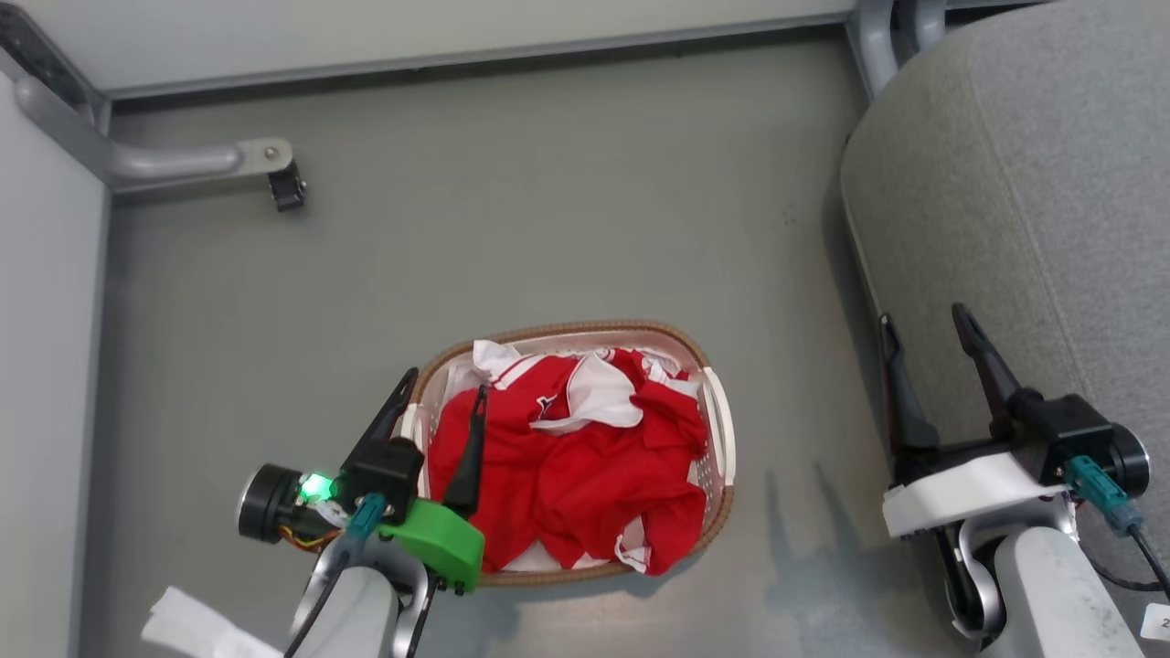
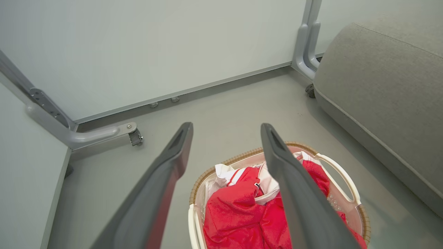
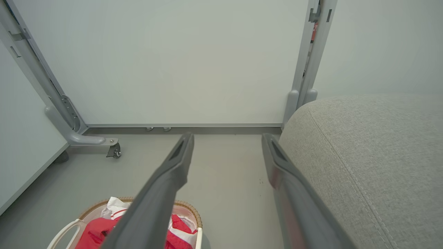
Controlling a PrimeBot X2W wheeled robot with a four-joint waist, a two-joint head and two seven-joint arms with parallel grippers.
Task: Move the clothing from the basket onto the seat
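Note:
Crumpled red clothing (image 1: 567, 466) with white trim fills the white basket (image 1: 717, 411) with a brown woven rim, on the grey floor. My left gripper (image 1: 445, 378) hovers open over the basket's left rim, nothing between its fingers. In the left wrist view the same gripper (image 2: 226, 128) frames the clothing (image 2: 238, 214) and the basket (image 2: 341, 173). The grey seat (image 1: 1033, 192) stands at the right. My right gripper (image 1: 923, 322) is open and empty at the seat's near edge. The right wrist view has that gripper (image 3: 226, 138), the seat (image 3: 373, 152) and the basket (image 3: 188, 207) at lower left.
White panels on grey metal legs wall the space at the back and left; one leg with a castor (image 1: 286, 187) juts onto the floor at upper left. Open floor (image 1: 567, 219) lies between basket, panels and seat. A white sheet (image 1: 196, 626) shows at the bottom left.

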